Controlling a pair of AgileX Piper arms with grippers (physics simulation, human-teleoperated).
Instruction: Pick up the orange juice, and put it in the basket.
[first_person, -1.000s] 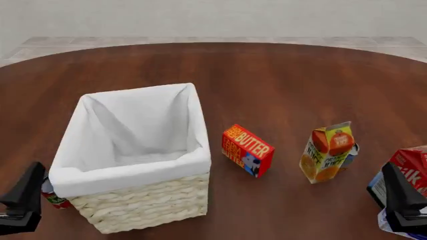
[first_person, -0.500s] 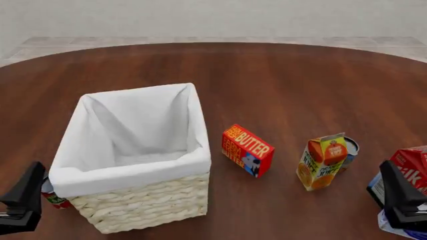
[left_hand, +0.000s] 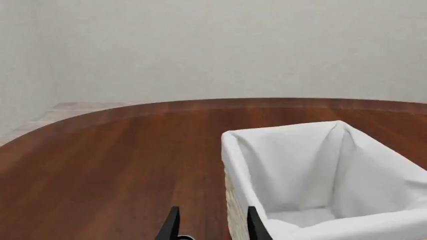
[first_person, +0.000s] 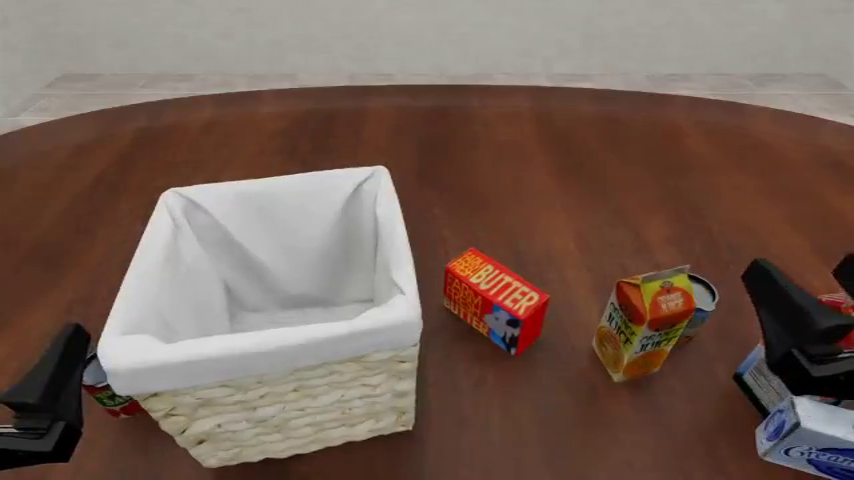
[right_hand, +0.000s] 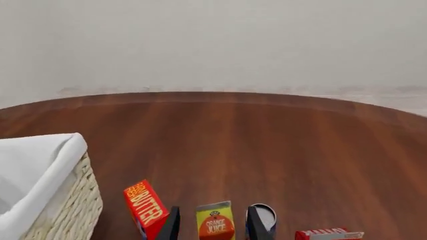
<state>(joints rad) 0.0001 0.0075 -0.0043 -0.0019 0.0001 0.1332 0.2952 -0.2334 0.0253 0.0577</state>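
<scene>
The orange juice (first_person: 646, 322), an orange and yellow gable-top carton, stands upright on the table right of centre. It also shows in the right wrist view (right_hand: 215, 226), seen beyond the gap between the two fingers. The basket (first_person: 280, 405), pale wicker with a white lining, stands at the left; its lining shows in the left wrist view (left_hand: 235, 165). My right gripper (first_person: 801, 285) is open and empty, to the right of the juice and apart from it. My left gripper (first_person: 54, 385) is open and empty at the basket's near left corner.
A red butter box (first_person: 494, 300) lies between basket and juice. A tin can (first_person: 698, 294) stands just behind the juice. A red-and-white milk carton (first_person: 755, 385) and a blue-and-white box (first_person: 807, 437) sit under the right gripper. A small red can (first_person: 110, 398) sits by the basket.
The juice carton turned and settled slightly left and nearer at first, then stayed still. My right gripper has risen and moved forward, uncovering the blue-and-white box. The left arm has not moved.
</scene>
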